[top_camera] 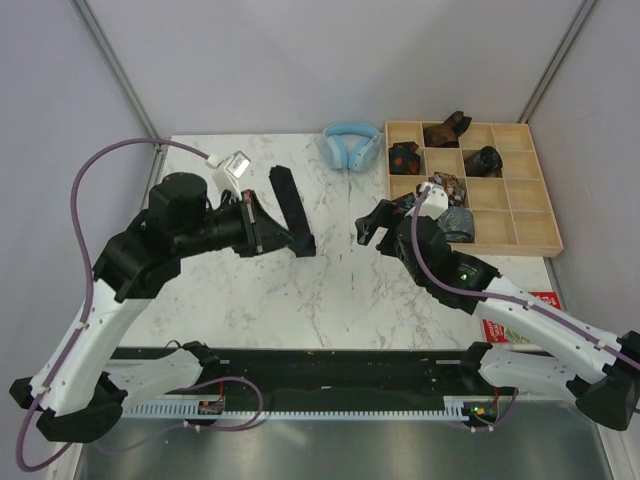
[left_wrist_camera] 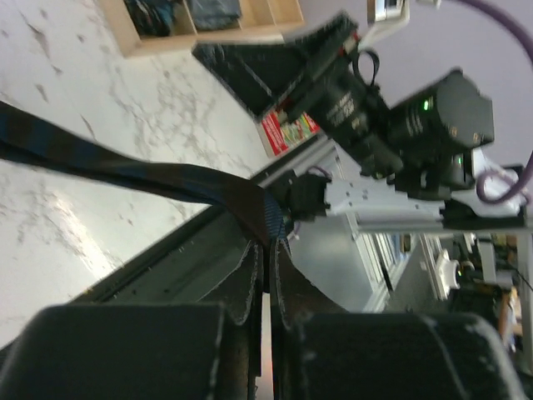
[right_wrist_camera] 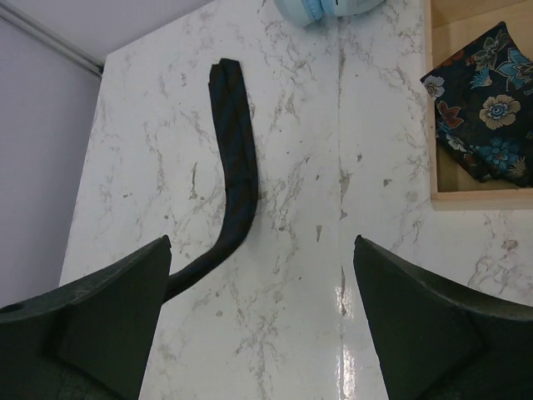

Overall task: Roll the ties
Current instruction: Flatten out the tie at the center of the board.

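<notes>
One bench point(top_camera: 350, 300) carries everything. Two arms stand at the bottom of the frame, each with one gripper: the left gripper point(left_wrist_camera: 266, 258) and the right gripper point(right_wrist_camera: 262, 250).

One black tie point(top_camera: 285, 195) lies at centre left. One pair of light blue headphones point(top_camera: 351, 145) sits at upper centre. One wooden tray point(top_camera: 520, 249) fills the upper right, with what looks like four compartments across and four down.

In it, six bundled patterned ties point(top_camera: 447, 128) can be counted, but the right arm hides its lower left corner.

One red-printed packet point(top_camera: 543, 297) shows at lower right.
</notes>
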`<state>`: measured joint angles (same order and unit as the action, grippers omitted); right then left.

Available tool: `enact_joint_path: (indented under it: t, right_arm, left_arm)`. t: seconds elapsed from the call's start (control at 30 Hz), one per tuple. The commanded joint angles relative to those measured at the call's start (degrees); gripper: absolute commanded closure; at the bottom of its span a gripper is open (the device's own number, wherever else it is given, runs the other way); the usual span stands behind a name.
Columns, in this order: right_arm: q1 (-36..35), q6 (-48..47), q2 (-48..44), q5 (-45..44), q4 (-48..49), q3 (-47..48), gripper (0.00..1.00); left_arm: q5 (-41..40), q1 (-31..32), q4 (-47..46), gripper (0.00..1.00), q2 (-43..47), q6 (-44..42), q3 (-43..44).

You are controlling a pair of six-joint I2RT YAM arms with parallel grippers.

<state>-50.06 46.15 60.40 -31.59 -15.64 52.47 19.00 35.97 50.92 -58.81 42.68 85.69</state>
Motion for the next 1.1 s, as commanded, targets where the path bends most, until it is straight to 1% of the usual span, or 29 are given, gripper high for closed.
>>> enact_joint_path:
  t: [0.0, 0.03, 0.13, 0.2, 0.23, 0.27, 0.37, 0.4, 0.43, 0.47, 0.5, 0.57, 0.6, 0.63, 0.67, 0.7, 0.73, 0.77, 0.8, 0.83, 0.87, 0.9, 0.93, 0.97, 1.0, 1.03, 1.07]
  right_arm:
    - [0.14, 2.1, -3.62, -2.51, -5.53, 3.17, 0.02]
    - [0.14, 2.88, -4.23, -1.99, -6.33, 3.43, 0.02]
    - [0.23, 4.47, -4.42, 0.47, -8.53, 2.91, 0.02]
    - [0.23, 4.56, -3.28, 3.54, -8.36, 2.12, 0.02]
    - [0.14, 4.56, -2.49, 4.6, -8.09, 1.5, 0.02]
    - [0.14, 4.21, -1.52, 6.26, -7.48, 1.24, 0.03]
    - [0.14, 2.73, 3.92, 11.72, -4.41, 1.93, 0.05]
    - [0.23, 1.93, 7.68, 13.04, -2.83, 2.55, 0.06]
    - [0.14, 0.71, 9.89, 16.44, -1.95, 4.73, 0.07]
    - [0.23, -1.48, 12.35, 17.69, -1.42, 6.23, 0.07]
    - [0.23, -2.81, 18.03, 19.01, -1.41, 8.07, 0.07]
    - [0.32, -4.83, 24.21, 21.83, -2.11, 14.74, 0.09]
    - [0.32, -6.5, 30.41, 22.71, -2.72, 17.29, 0.12]
    - [0.32, -7.12, 33.26, 25.15, -2.73, 21.75, 0.17]
    - [0.32, -7.74, 35.99, 26.48, -2.21, 24.06, 0.2]
    - [0.32, -8.7, 41.23, 27.63, -1.86, 26.35, 0.24]
    - [0.32, -9.14, 43.81, 28.86, -1.59, 30.72, 0.31]
    - [0.4, -9.5, 46.27, 30.0, -1.33, 33.11, 0.34]
    - [0.58, -9.67, 51.17, 30.27, -1.5, 37.66, 0.37]
    - [0.84, -9.68, 53.48, 30.97, -1.41, 39.88, 0.38]
    - [1.19, -9.5, 58.2, 31.5, -1.33, 41.99, 0.38]
    - [1.89, -8.54, 60.43, 32.99, -1.24, 46.02, 0.38]
    - [2.33, -8.01, 62.8, 34.04, -0.89, 47.97, 0.41]
    - [2.51, -7.66, 67.08, 35.97, -0.19, 49.82, 0.44]
    - [2.86, -7.48, 69.22, 36.51, -0.27, 53.84, 0.46]
    - [3.13, -7.22, 71.06, 37.13, -0.36, 55.53, 0.48]
    - [3.48, -7.13, 74.04, 37.65, -0.27, 56.86, 0.49]
  left_arm:
    - [3.67, 5.77, 1.02, 0.98, 2.11, 5.66, -4.29]
    - [3.41, 7.61, 1.9, 0.98, 3.6, 6.27, -6.83]
    - [1.57, 9.82, 5.32, 0.98, 6.58, 7.6, -10.36]
    - [-0.36, 10.09, 8.4, 0.98, 8.79, 7.86, -14.48]
    - [-1.33, 10.09, 9.11, 0.98, 11.49, 8.21, -17.46]
    - [-2.82, 10.18, 9.9, 0.98, 12.83, 9.0, -19.14]
    - [-3.8, 10.09, 10.34, 0.98, 17.48, 10.75, -25.64]
    - [-4.06, 10.09, 10.43, 0.98, 18.72, 11.2, -27.23]
    - [-5.11, 10.09, 10.43, 0.98, 19.77, 12.16, -30.03]
    - [-5.81, 10.09, 10.43, 0.98, 21.7, 12.69, -31.1]
    - [-6.6, 10.09, 10.87, 0.98, 22.59, 13.13, -32.07]
    - [-8.71, 10.09, 11.13, 0.98, 24.52, 14.36, -34.18]
    - [-9.16, 10.09, 11.22, 0.98, 25.05, 14.71, -34.8]
    - [-9.86, 10.09, 11.22, 0.98, 25.49, 15.59, -36.02]
    - [-10.12, 10.18, 11.05, 0.98, 25.67, 15.86, -36.47]
    - [-10.48, 10.18, 11.13, 0.98, 25.93, 15.86, -36.73]
    - [-11.18, 10.09, 11.05, 0.98, 26.02, 16.12, -37.17]
    - [-11.53, 10.18, 11.05, 0.98, 26.02, 16.12, -37.35]
    - [-11.97, 10.0, 11.05, 0.98, 26.11, 16.12, -37.52]
    - [-12.76, 10.0, 11.13, 0.98, 26.2, 16.21, -37.61]
    - [-13.2, 10.09, 11.14, 0.98, 26.2, 16.39, -37.61]
    - [-13.64, 10.0, 11.14, 0.98, 26.2, 16.3, -37.7]
    - [-14.34, 10.0, 11.05, 0.98, 26.11, 16.21, -37.61]
    - [-14.61, 10.0, 11.13, 0.98, 26.11, 16.12, -37.61]
    - [-15.05, 10.09, 11.05, 0.98, 26.02, 16.04, -37.7]
    - [-15.57, 10.0, 11.05, 0.98, 25.85, 16.04, -37.79]
    - [-15.75, 10.09, 11.13, 0.98, 25.67, 15.86, -37.79]
